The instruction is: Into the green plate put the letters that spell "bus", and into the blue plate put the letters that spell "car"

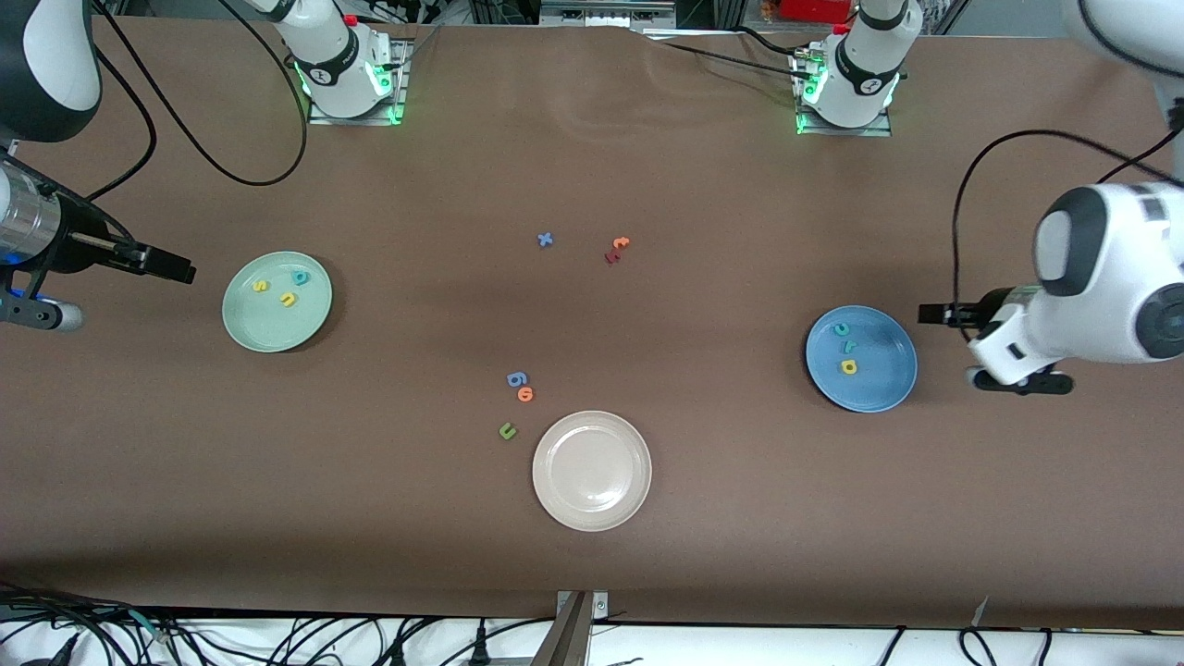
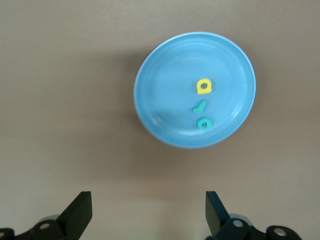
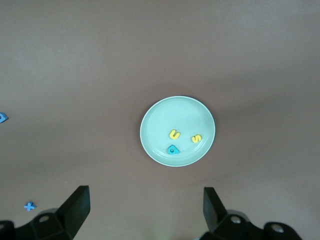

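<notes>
Cream-white plate (image 1: pixel 592 471) sits empty up front, just a decoy. Green plate (image 1: pixel 277 302) toward the right arm's end holds b, u, s (image 3: pixel 173 134); the right gripper (image 1: pixel 171 265) hangs spread wide beside it. Blue plate (image 1: pixel 861 358) holds c, a, r (image 2: pixel 204 86); the left gripper (image 2: pixel 148 212) gapes empty. Looks fully sorted.

table cover (image 1: pixel 647 185): matt brown, cloth-like, slightly rippled
blue plate (image 1: pixel 888 375): smooth, glossy
green plate (image 1: pixel 250 324): smooth, faint sheen
letters (image 1: pixel 846 350): matt foam
</notes>
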Controlling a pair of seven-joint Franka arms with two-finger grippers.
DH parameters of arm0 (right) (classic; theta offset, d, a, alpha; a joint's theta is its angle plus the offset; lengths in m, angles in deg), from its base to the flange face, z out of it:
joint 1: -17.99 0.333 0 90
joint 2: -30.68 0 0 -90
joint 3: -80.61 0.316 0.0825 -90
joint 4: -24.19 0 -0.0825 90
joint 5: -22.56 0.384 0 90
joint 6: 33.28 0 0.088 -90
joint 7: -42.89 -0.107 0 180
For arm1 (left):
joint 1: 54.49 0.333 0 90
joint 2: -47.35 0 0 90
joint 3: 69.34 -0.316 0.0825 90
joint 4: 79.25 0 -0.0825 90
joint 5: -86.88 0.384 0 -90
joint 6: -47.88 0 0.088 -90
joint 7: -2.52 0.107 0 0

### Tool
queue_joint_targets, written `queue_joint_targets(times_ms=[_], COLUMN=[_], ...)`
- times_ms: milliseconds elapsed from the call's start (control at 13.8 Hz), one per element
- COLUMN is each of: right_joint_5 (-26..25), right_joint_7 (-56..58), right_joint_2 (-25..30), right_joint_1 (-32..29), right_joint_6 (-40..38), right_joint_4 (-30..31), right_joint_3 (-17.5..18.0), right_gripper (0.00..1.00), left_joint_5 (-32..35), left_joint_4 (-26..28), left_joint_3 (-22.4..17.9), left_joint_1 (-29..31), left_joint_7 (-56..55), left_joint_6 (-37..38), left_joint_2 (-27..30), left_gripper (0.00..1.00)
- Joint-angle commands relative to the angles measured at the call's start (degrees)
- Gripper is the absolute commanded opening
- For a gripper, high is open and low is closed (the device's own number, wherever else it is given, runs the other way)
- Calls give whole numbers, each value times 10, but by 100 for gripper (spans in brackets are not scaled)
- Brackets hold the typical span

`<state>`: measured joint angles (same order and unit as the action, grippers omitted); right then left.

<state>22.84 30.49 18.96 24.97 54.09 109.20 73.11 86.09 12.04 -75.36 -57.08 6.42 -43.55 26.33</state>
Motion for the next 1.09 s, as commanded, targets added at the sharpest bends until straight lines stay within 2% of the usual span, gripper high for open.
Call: queue_joint_targets(times_ms=[0,145,362,507,796,1013], right_joint_5=[4,4,4,4,3,3], right_joint_7=[8,8,8,9,9,8], right_joint_2=[-7,-7,-7,-7,-7,-7], right_joint_1=[-4,-4,-3,-3,-3,0], right_joint_6=[-13,-13,-13,-13,-13,-13], right_joint_4=[-17,-17,-17,-17,-17,-17], right_joint_3=[0,0,0,0,1,2], right_gripper=[100,100,100,100,100,100], left_joint_5=[27,35,68,69,63,12], left_joint_4=[-16,-21,-49,-62,-38,-1], left_joint_3=[1,6,11,10,11,10], left_joint_1=[15,16,-2,-23,-32,-34], left_joint_7=[-36,-57,-70,-120,-137,-136], left_joint_6=[39,37,45,43,-11,-8], left_joint_2=[55,80,72,84,166,202], left_gripper=[100,100,100,100,100,100])
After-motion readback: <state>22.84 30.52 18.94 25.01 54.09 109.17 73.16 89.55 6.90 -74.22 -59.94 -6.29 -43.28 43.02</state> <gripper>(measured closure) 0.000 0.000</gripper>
